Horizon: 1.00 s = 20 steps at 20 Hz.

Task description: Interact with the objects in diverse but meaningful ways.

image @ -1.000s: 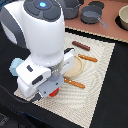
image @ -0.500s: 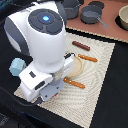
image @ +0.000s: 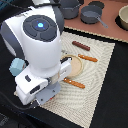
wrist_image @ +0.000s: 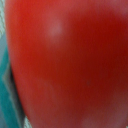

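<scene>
In the exterior view the white arm (image: 42, 47) fills the left half of the scene, its wrist bent low over the near left corner of the pale placemat (image: 97, 75); compared with the shot a second ago the arm has swung nearer and lower, and now hides less of the round tan plate (image: 74, 65); the gripper itself is hidden beneath the wrist housing, so I cannot tell how far the fingers are parted or whether they hold anything. The brown sausage (image: 80, 45) lies on the mat beyond the plate; an orange-handled utensil (image: 87, 57) sits right of the plate and another (image: 74, 83) nearer; a grey saucepan (image: 91, 15) stands far off on the brown surface.

In the wrist view the red tomato (wrist_image: 70, 60) fills almost the whole picture, blurred by closeness; a finger shows at the left edge. That suggests the descent has brought the hand right onto the tomato, so a grasp looks likely next.
</scene>
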### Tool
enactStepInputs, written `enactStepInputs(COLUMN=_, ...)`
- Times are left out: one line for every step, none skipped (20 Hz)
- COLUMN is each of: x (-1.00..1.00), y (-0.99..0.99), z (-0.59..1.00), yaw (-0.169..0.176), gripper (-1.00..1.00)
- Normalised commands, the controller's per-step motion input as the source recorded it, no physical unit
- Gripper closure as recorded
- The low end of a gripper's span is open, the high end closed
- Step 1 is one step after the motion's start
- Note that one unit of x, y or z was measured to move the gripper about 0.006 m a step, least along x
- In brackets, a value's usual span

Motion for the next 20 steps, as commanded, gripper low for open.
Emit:
enactStepInputs(x=0.24, y=-0.26, z=0.99, yaw=-0.024, gripper=1.0)
enactStepInputs(x=0.49, y=0.0, z=1.0, yaw=-0.05, gripper=1.0)
enactStepInputs(x=0.54, y=0.06, z=1.0, yaw=-0.064, gripper=1.0)
enactStepInputs(x=0.54, y=0.13, z=1.0, yaw=-0.055, gripper=1.0)
enactStepInputs(x=0.55, y=0.26, z=1.0, yaw=-0.017, gripper=1.0)
enactStepInputs(x=0.56, y=0.35, z=1.0, yaw=0.0, gripper=1.0)
enactStepInputs(x=0.52, y=0.45, z=1.0, yaw=0.0, gripper=1.0)
enactStepInputs(x=0.46, y=0.53, z=1.0, yaw=0.0, gripper=1.0)
enactStepInputs(x=0.46, y=0.73, z=1.0, yaw=0.0, gripper=1.0)
enactStepInputs(x=0.48, y=0.81, z=0.81, yaw=0.0, gripper=1.0)
enactStepInputs(x=0.43, y=0.87, z=0.6, yaw=0.0, gripper=1.0)
enactStepInputs(x=0.41, y=0.89, z=0.47, yaw=0.0, gripper=1.0)
enactStepInputs(x=0.39, y=0.91, z=0.32, yaw=0.0, gripper=1.0)
enactStepInputs(x=0.31, y=0.89, z=0.21, yaw=0.0, gripper=1.0)
enactStepInputs(x=0.19, y=0.85, z=0.11, yaw=0.0, gripper=1.0)
enactStepInputs(x=0.13, y=0.86, z=0.02, yaw=0.0, gripper=1.0)
enactStepInputs(x=0.07, y=0.83, z=0.0, yaw=0.002, gripper=1.0)
enactStepInputs(x=0.01, y=0.8, z=0.0, yaw=0.006, gripper=1.0)
enactStepInputs(x=0.0, y=0.7, z=-0.02, yaw=0.014, gripper=1.0)
enactStepInputs(x=0.0, y=0.63, z=-0.08, yaw=0.02, gripper=1.0)
